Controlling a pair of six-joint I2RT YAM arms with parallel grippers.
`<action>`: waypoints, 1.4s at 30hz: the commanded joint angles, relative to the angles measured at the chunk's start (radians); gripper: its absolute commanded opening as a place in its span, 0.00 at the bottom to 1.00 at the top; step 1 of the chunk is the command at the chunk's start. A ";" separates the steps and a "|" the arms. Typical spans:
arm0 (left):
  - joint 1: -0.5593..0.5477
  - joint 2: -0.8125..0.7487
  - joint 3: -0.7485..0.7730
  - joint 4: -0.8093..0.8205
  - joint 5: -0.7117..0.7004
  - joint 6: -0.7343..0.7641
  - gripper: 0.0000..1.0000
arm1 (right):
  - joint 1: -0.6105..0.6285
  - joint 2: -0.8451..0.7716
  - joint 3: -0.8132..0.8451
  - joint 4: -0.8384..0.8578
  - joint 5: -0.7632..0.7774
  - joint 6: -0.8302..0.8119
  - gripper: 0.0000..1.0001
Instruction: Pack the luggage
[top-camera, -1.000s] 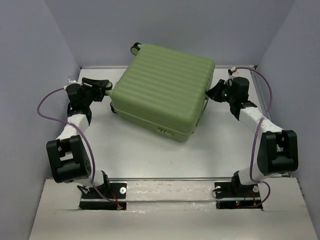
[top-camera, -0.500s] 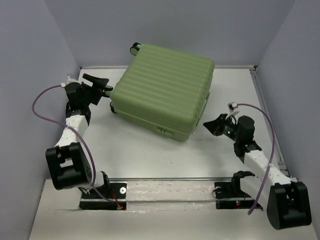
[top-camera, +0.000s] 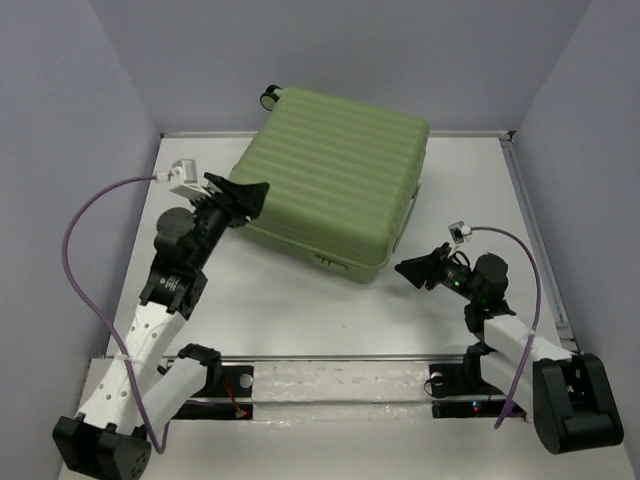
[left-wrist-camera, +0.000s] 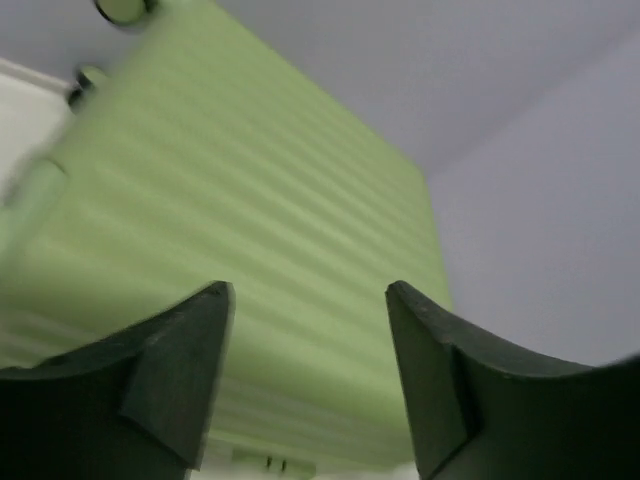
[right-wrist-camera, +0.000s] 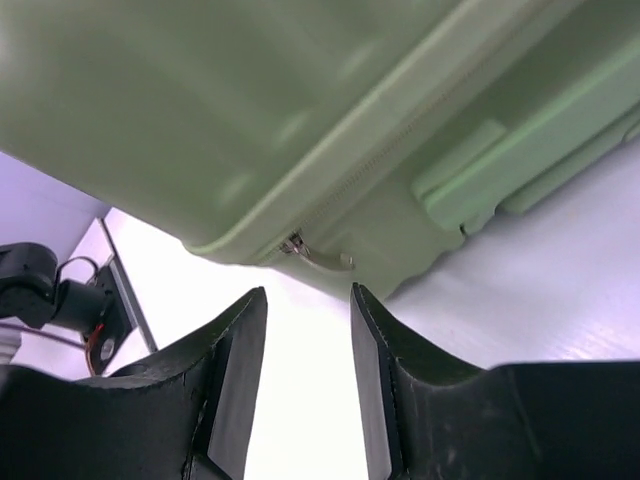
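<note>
On table (top-camera: 300, 310), shut luggage (top-camera: 330, 180); left claw (top-camera: 250, 198) spread, right claw (top-camera: 404, 270) apparently part-spread
</note>
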 joint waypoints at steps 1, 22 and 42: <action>-0.264 -0.048 -0.137 -0.096 -0.110 0.085 0.68 | 0.001 0.069 -0.029 0.246 -0.060 0.003 0.45; -0.819 0.125 -0.309 0.127 -0.262 0.045 0.44 | 0.135 0.428 0.050 0.493 -0.043 -0.063 0.51; -0.820 0.318 -0.188 0.201 -0.232 0.129 0.41 | 0.165 0.366 0.050 0.412 0.144 -0.131 0.07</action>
